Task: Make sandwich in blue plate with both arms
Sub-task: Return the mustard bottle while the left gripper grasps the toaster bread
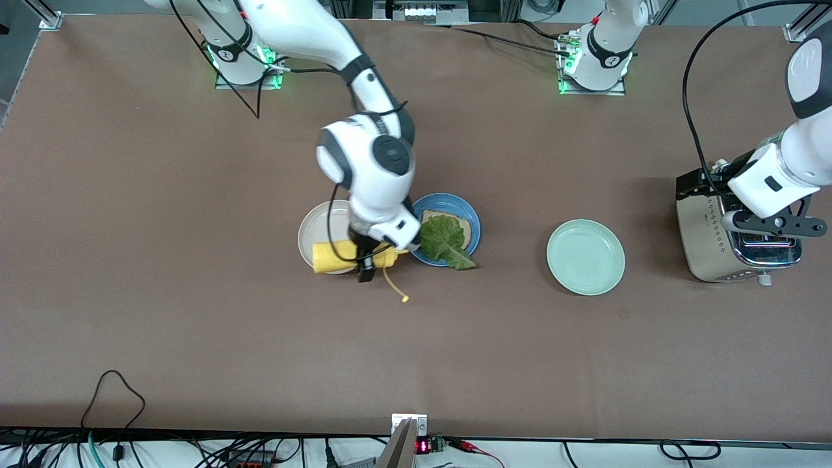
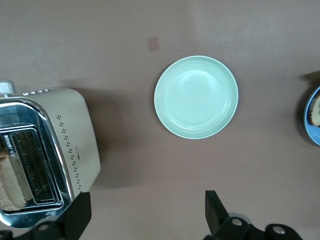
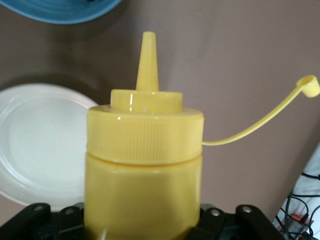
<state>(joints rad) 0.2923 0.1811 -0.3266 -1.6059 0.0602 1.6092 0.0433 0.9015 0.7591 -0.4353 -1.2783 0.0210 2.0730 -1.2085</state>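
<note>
- Front view: the right end effector gripped a yellow squeeze bottle over the cream plate; beside it, the blue plate held bread and lettuce.
- Left wrist view: the left end effector, spread wide, hovered beside the toaster, near the mint plate.
- Right wrist view: the bottle's cap dangled open.

Your right gripper, clamped on the yellow squeeze bottle, hangs over the white plate and crowds the edge of the blue plate on that side. The bottle's cap strap dangles nearer the front camera. The bread and lettuce fill the blue plate, the leaf spilling over its rim. You have bare table between the blue plate and the green plate. Your left gripper hovers with fingers spread over the toaster, whose slot holds a slice. Open table lies between toaster and green plate.
</note>
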